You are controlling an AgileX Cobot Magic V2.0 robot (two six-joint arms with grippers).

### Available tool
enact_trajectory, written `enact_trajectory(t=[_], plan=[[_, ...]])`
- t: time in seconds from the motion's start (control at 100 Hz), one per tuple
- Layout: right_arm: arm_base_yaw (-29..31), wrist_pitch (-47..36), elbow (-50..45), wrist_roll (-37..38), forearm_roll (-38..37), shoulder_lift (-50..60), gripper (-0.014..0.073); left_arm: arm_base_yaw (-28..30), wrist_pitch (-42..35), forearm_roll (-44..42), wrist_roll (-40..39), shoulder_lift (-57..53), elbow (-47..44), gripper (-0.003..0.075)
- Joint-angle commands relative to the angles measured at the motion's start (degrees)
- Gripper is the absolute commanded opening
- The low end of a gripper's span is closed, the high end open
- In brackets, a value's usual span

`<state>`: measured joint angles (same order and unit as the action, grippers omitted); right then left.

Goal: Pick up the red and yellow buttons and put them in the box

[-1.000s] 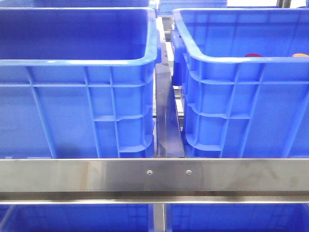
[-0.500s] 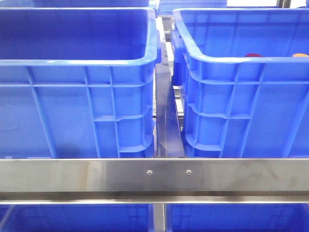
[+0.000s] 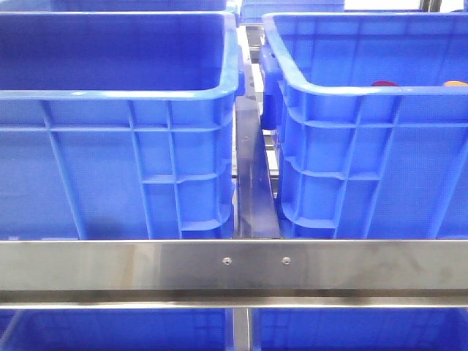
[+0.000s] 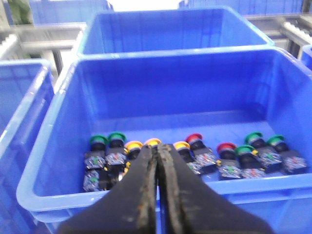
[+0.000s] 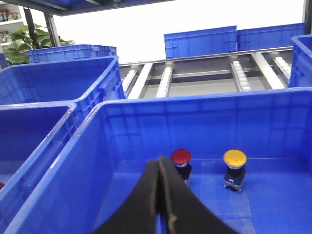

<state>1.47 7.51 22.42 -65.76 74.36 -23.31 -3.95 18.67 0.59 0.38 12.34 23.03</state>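
The box (image 3: 344,91) is the right-hand crate in the front view. A red button (image 5: 181,157) and a yellow button (image 5: 234,159) stand upright on its floor near the far wall (image 5: 204,122). Their tops just show over the rim as the red button (image 3: 384,83) and the yellow button (image 3: 455,83). My right gripper (image 5: 160,158) is shut and empty above this box, short of the red button. My left gripper (image 4: 157,147) is shut and empty over the near rim of another crate (image 4: 170,92) that holds a row of several red (image 4: 193,138), yellow (image 4: 133,145) and green (image 4: 99,140) buttons. Neither gripper shows in the front view.
A darker blue crate (image 3: 117,93) stands left of the box, with a narrow metal channel (image 3: 252,183) between them. A steel rail (image 3: 234,263) crosses in front. More blue crates (image 5: 200,41) and roller tracks (image 5: 239,73) lie behind.
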Motion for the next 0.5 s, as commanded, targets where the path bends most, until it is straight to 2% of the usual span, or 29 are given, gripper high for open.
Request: enact_trajectory(t=[0.0,0.15,0.49], plan=[[0.3,-0.9,1.5,-0.6,0.3,-0.1,-0.0068,0.1,-10.4,-1.6,-0.4,-2.5,-2.8,-0.0019],[0.3,-0.9,1.5,-0.6,0.3,-0.1,-0.0068,0.1,-17.6,-3.5,-0.4,-8.2,-11.6,-0.0019],[0.3,-0.9,1.5,-0.6,0.3,-0.1,-0.0068,0.1,-22.2,-3.7,-1.8,-14.6,-22.1,-0.0019]])
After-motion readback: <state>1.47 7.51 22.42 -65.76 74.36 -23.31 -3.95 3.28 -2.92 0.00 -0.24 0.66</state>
